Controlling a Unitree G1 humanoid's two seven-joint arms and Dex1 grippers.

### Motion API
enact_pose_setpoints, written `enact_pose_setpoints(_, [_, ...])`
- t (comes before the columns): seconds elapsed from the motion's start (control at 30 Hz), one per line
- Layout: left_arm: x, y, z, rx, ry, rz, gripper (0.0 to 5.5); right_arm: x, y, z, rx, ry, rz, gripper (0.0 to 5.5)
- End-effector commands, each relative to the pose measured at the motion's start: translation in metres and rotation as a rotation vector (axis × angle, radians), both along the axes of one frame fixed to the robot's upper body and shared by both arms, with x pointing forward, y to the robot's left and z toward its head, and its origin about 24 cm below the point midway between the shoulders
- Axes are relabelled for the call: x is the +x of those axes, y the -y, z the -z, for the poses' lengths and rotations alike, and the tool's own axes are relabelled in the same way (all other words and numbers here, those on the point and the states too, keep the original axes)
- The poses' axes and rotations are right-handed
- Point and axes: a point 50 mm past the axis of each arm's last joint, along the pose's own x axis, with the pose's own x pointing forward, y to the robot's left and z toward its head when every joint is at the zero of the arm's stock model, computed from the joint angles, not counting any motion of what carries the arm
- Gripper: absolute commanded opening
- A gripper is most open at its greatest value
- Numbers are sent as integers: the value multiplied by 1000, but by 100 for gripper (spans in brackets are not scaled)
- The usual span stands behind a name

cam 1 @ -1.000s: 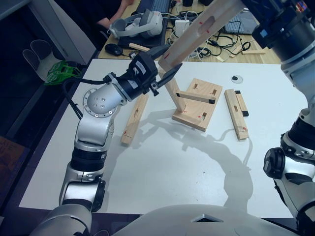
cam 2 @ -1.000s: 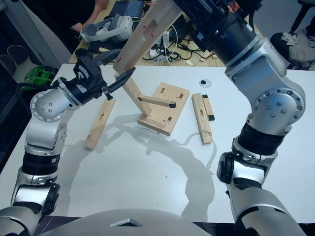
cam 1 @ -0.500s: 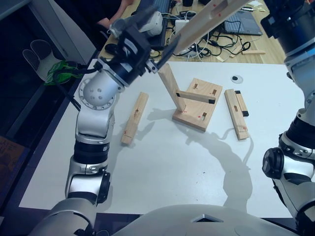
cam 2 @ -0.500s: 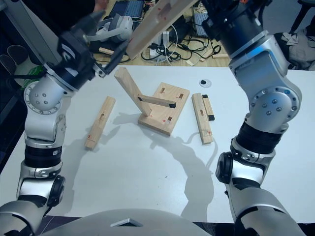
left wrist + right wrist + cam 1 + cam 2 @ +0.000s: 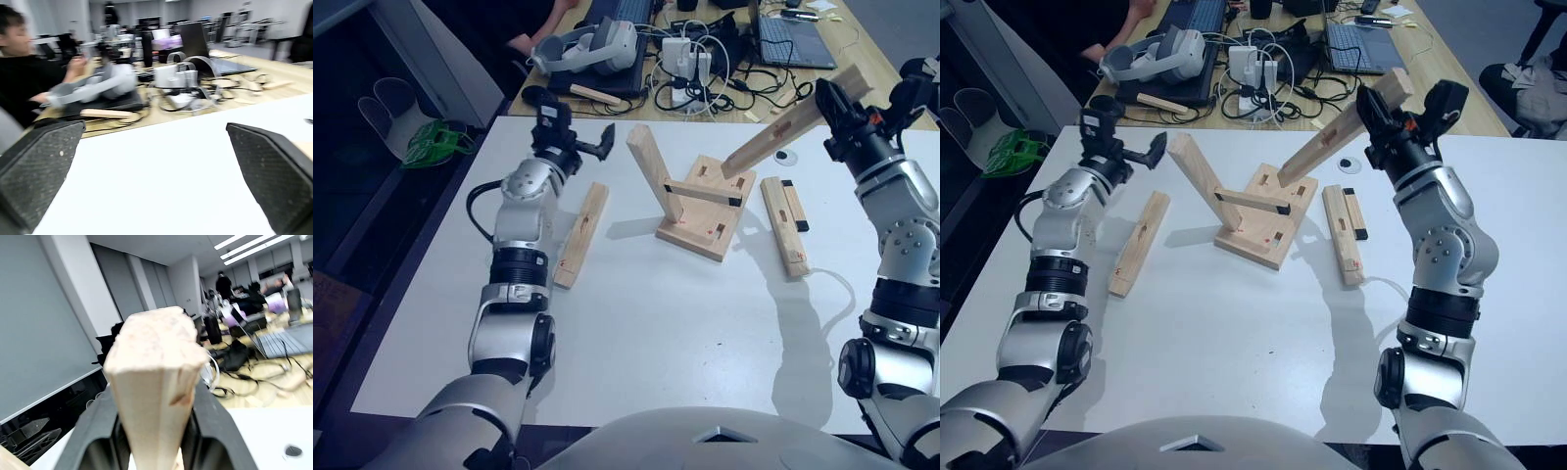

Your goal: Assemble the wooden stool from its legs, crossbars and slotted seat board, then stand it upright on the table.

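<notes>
The right gripper (image 5: pixel 862 103), upper right, is clamped on the top end of a leg (image 5: pixel 781 129). The leg slants down-left, its lower tip by the far slots of the seat board (image 5: pixel 697 233) at centre. The left gripper (image 5: pixel 578 135) sits upper left, fingers spread and empty. A second ago the leg hung high overhead, with the left gripper beside its lower end.

A small round black-and-white disc (image 5: pixel 785 156) lies on the white counter (image 5: pixel 656 333), near its far edge. Behind that stands a wooden counter (image 5: pixel 636 106) crowded with gear. A white headset (image 5: pixel 587 46) sits toward its left, with a dark computer mouse (image 5: pixel 539 98) just in front of it. A cluster of white chargers (image 5: pixel 683 61) sits in the middle among tangled black cables (image 5: pixel 749 83), and an open laptop (image 5: pixel 793 44) is further right. Just off the white counter's far left corner sits something green (image 5: pixel 435 145); I can't tell what it is.
</notes>
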Motion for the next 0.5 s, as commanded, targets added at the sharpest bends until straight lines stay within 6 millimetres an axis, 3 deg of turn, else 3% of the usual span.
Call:
enact_pose_setpoints(0.03, [-12, 12, 7, 41, -21, 149, 540, -7, 10, 10, 62, -68, 4, 101])
enact_pose_setpoints(0.2, [-32, 6, 18, 36, -97, 250, 540, -34, 24, 21, 131, -167, -36, 101])
enact_pose_setpoints(0.5, [-55, 31, 16, -10, -147, 420, 540, -42, 26, 37, 142, -289, -47, 101])
